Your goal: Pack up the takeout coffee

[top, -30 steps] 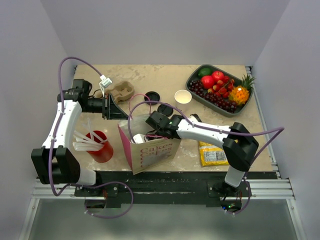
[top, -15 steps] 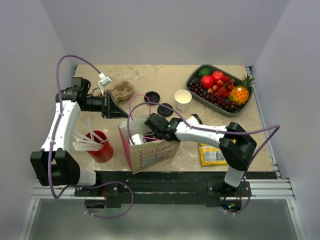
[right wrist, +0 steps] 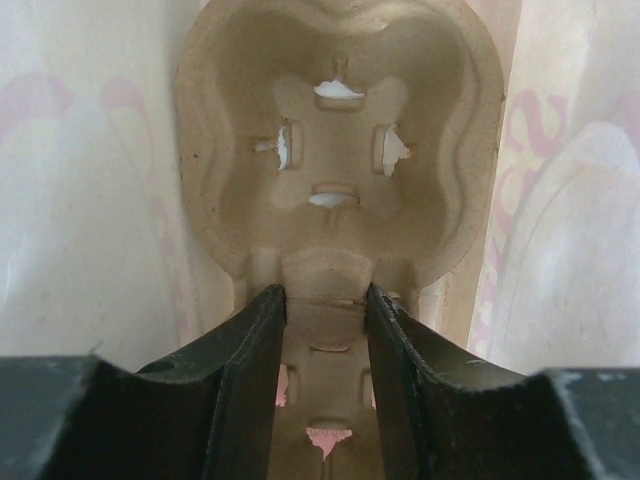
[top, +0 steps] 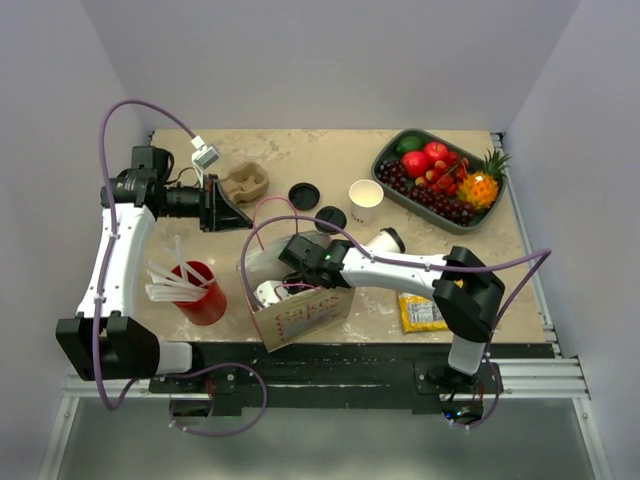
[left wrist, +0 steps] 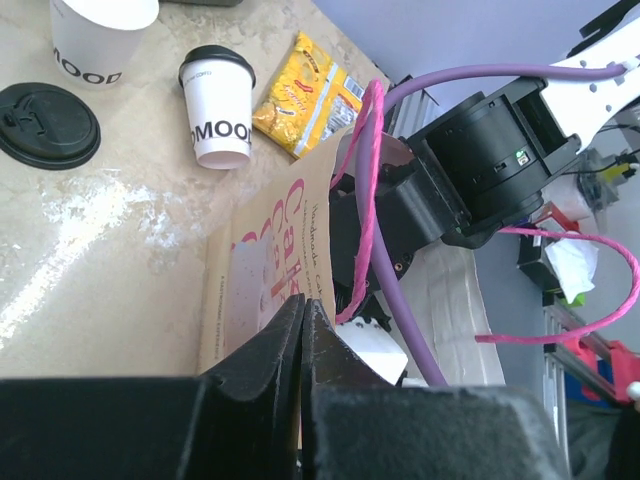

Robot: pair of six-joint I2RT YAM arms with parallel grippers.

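The takeout coffee [top: 388,240], a white cup with a black lid, lies on its side on the table behind my right arm; it also shows in the left wrist view [left wrist: 218,105]. The brown paper bag [top: 305,312] with pink lettering stands at the front centre. My left gripper [top: 238,218] is shut on the bag's upper edge [left wrist: 300,240] and holds its mouth open. My right gripper [top: 278,288] is down inside the bag, its fingers opening around the narrow middle of a moulded pulp cup carrier [right wrist: 335,150].
A lidless white cup [top: 366,200] and two spare black lids [top: 303,193] [top: 330,218] lie behind the bag. A second cup carrier [top: 245,183], a red cup with straws [top: 200,292], a yellow snack packet [top: 425,310] and a fruit tray [top: 440,175] are around.
My right gripper has hardly moved inside the bag. My left arm has risen a little, and the bag has shifted and leaned with it.
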